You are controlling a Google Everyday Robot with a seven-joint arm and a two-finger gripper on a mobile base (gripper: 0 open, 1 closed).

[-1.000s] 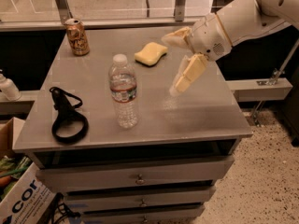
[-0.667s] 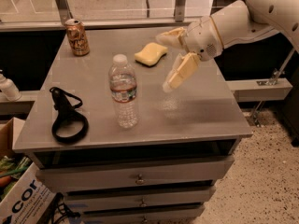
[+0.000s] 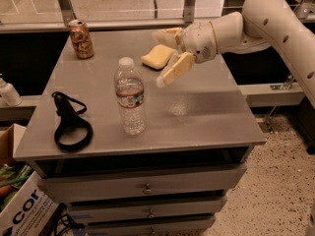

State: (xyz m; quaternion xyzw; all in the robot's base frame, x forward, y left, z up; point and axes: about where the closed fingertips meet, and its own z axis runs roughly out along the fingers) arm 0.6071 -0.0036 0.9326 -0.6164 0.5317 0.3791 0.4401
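Note:
My gripper (image 3: 162, 58) hangs open above the middle of the grey cabinet top (image 3: 206, 112), its two tan fingers spread apart with nothing between them. One finger (image 3: 174, 69) points down and left, the other (image 3: 166, 33) reaches left over the yellow sponge (image 3: 156, 57), which lies just behind and below the gripper. A clear plastic water bottle (image 3: 130, 98) with a white cap stands upright a short way to the gripper's left and nearer the front. A brown drink can (image 3: 80, 38) stands at the back left corner.
A black strap loop (image 3: 70, 122) lies at the front left of the top. Drawers (image 3: 147, 186) sit below the top. A cardboard box (image 3: 19, 210) stands on the floor at lower left, and a white bottle (image 3: 7, 91) sits at the left edge. Railing posts run behind.
The gripper has travelled left across the cabinet top, from right of the sponge to in front of it, closer to the water bottle. Nothing on the top has moved.

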